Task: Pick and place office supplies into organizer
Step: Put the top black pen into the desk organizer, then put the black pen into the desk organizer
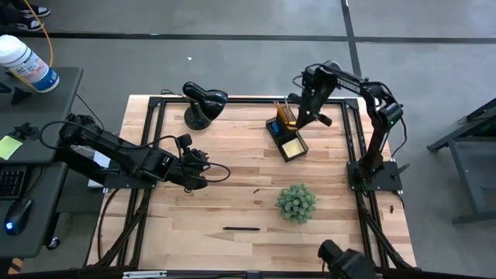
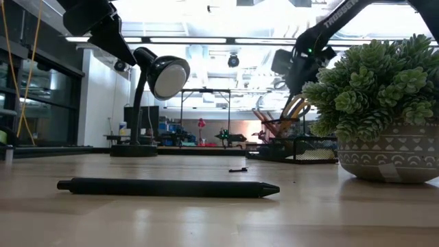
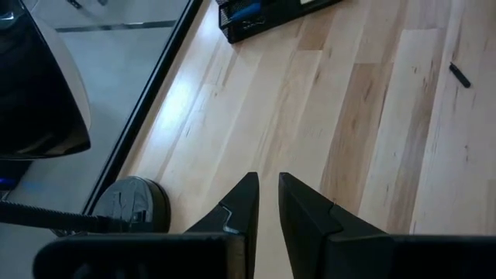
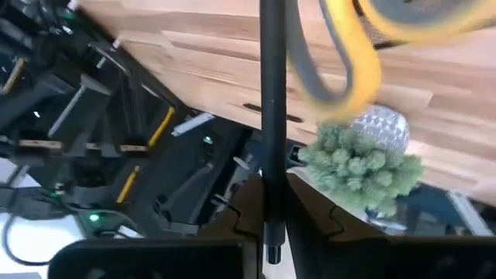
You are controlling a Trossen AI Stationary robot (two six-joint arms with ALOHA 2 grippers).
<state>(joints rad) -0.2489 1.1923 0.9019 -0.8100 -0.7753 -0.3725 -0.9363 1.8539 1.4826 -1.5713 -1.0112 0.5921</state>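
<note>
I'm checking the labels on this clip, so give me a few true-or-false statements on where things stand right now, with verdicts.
1. The right gripper is shut on a thin black pen. True.
2. That gripper is above the organizer at the far side of the table. True.
3. A black pen lies on the table near its front edge. True.
4. The left gripper holds a pencil. False: nothing is between its fingers, which stand slightly apart above bare wood.
5. The green plant sits inside the organizer. False: it stands on the table, apart from it.
6. The desk lamp lies tipped over. False: it stands upright.
</note>
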